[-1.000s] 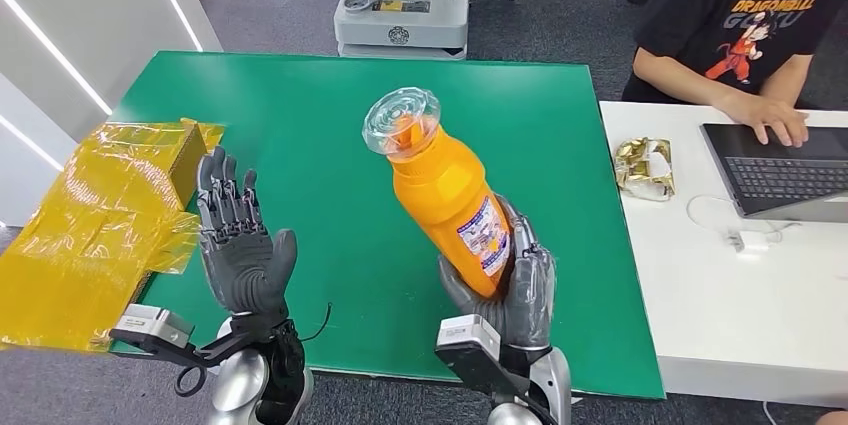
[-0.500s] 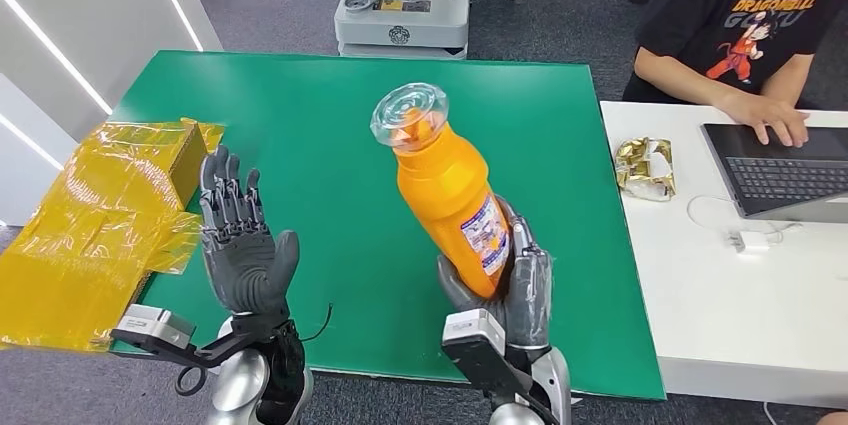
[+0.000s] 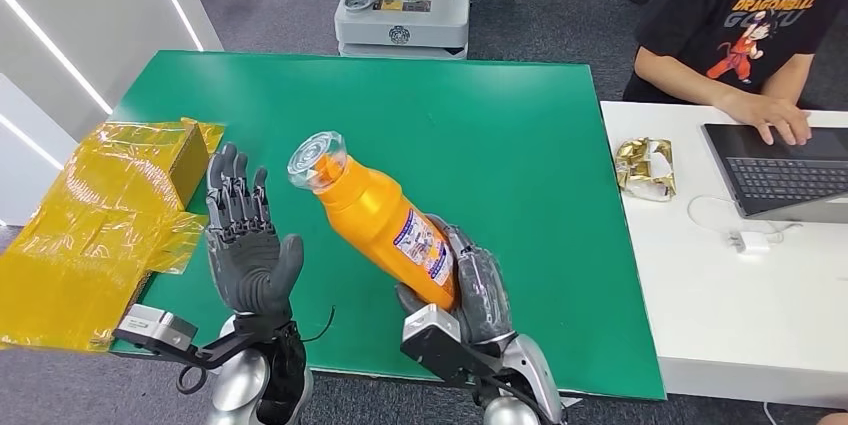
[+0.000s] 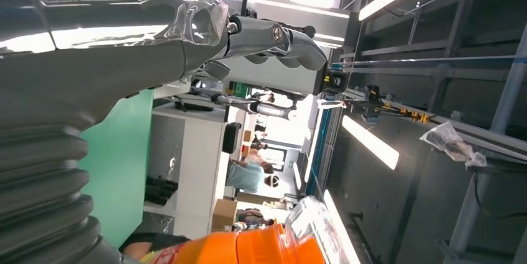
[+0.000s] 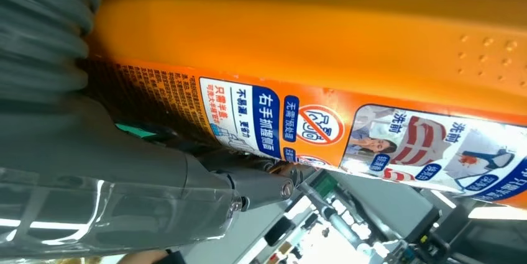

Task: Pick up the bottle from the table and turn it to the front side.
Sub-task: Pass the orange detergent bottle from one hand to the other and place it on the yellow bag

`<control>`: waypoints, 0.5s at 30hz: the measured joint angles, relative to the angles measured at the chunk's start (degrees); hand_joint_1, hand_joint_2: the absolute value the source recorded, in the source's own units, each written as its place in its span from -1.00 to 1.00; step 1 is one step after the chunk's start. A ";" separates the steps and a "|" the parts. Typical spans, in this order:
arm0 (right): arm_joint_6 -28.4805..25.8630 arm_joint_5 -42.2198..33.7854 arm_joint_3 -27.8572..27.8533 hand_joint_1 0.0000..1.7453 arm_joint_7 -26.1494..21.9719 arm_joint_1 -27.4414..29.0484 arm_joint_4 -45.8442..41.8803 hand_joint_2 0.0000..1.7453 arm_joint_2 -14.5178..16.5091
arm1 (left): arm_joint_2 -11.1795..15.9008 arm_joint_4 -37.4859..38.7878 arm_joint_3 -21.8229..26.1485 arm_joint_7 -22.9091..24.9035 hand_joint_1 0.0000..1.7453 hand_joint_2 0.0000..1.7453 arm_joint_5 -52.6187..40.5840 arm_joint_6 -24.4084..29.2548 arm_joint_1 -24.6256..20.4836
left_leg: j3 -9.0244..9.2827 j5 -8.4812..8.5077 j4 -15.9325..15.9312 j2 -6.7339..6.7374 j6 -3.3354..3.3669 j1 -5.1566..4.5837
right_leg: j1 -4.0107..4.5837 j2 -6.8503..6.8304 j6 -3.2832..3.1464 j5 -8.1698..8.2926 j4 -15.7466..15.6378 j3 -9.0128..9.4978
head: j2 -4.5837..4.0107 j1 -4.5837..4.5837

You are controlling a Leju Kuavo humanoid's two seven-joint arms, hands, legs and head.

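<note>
Bottle held clear of the green table, gripped at its base by the right hand, whose fingers were wrapped around the lower body with the thumb on the near side. Its long axis was tilted, running from the base in the right palm up and toward the robot's left, so that the clear cap lay near the raised fingertips of the left hand. The left hand was empty, fingers pointing up and spread, just beside the bottle's neck but apart from it; it was the nearer of the two hands to the cap end. A transfer or assisted turn would probably depend on this gap between left fingers and upper body of the bottle.

The bottle was bright orange plastic with a transparent cap and a printed label of white, blue and red panels low on the body. In the right wrist view the label carried small printed text and pictograms, which suggested a back or side panel was showing. In the left wrist view the cap end of the bottle appeared beyond the left hand's fingers. Yellow plastic wrapping lay at the table's left edge.
</note>
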 joint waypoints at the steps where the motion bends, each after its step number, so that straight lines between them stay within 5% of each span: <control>1: 0.06 0.43 0.15 1.00 -0.01 -0.24 0.08 1.00 -0.03 | 0.00 0.08 0.00 0.00 -1.00 1.00 0.09 -0.27 -0.04 | 0.00 0.00 0.00 0.00 0.00 0.00 | 0.00 0.00 0.00 0.00 0.00 0.00 | 0.00 0.00; 15: 5.33 7.73 1.44 1.00 2.01 -1.56 0.12 1.00 -0.55 | -0.07 1.81 0.00 0.00 -1.00 1.00 0.54 -2.64 -1.71 | 0.00 0.00 0.00 0.00 0.00 0.00 | 0.00 0.00 0.00 0.00 0.00 0.01 | 0.00 -0.01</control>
